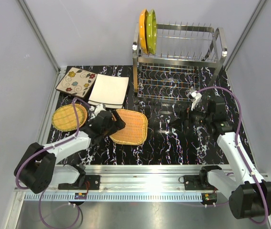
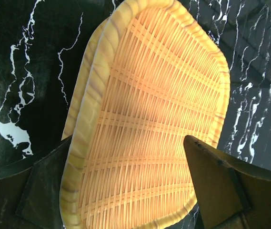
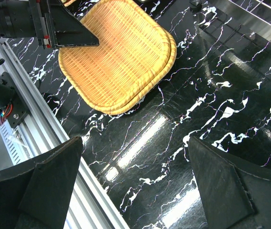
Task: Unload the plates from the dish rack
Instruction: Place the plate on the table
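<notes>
L jaws wide astride wicker plate (image 2: 145, 119), flat on bench (image 1: 173, 138). R jaws wide, empty. orange plate (image 1: 143, 29) & green plate (image 1: 151, 31) edge-on in dish rack (image 1: 183, 62): ahead-left of R jaws, ahead-right of L jaws, prob abt equidistant.

From above, the left gripper (image 1: 117, 126) covers the left rim of the rounded-square wicker plate (image 1: 133, 126). The left wrist view cuts that plate at the bottom edge, its lower corners between the fingers (image 2: 221, 191). The right wrist view cuts its far rim and shows only a corner of the dish rack (image 3: 268, 14). Far beyond the wicker plate, the orange plate (image 1: 143, 31) has a face too small to tell any pattern.
</notes>
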Controlling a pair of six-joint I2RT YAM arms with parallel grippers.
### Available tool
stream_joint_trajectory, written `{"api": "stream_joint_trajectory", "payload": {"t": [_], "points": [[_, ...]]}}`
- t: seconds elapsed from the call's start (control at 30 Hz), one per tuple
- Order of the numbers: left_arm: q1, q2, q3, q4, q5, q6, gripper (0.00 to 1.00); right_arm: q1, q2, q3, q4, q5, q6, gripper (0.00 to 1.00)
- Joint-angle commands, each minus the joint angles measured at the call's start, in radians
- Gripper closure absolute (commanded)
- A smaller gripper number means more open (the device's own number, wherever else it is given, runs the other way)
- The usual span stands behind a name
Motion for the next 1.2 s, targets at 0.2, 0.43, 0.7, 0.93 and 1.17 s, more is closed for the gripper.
{"api": "stream_joint_trajectory", "payload": {"t": [0.2,0.43,0.7,0.93,1.17], "points": [[-0.051,0.010,0.138,-0.173,-0.188,0.131,0.02,-0.007,-0.010,0.010,0.019,-0.023,-0.026,0.00],[-0.065,0.007,0.169,-0.217,-0.232,0.183,0.01,-0.006,-0.012,0.073,-0.059,-0.018,-0.115,0.00],[-0.066,-0.108,0.172,-0.230,-0.291,0.231,0.01,0.003,-0.002,0.199,-0.167,-0.041,-0.228,0.00],[-0.065,-0.341,0.141,-0.242,-0.397,0.310,0.01,0.077,0.103,0.481,-0.291,0.014,-0.244,0.01],[-0.062,-0.540,0.103,-0.314,-0.475,0.354,0.01,0.181,0.267,0.740,-0.319,0.105,-0.086,0.02]]}}
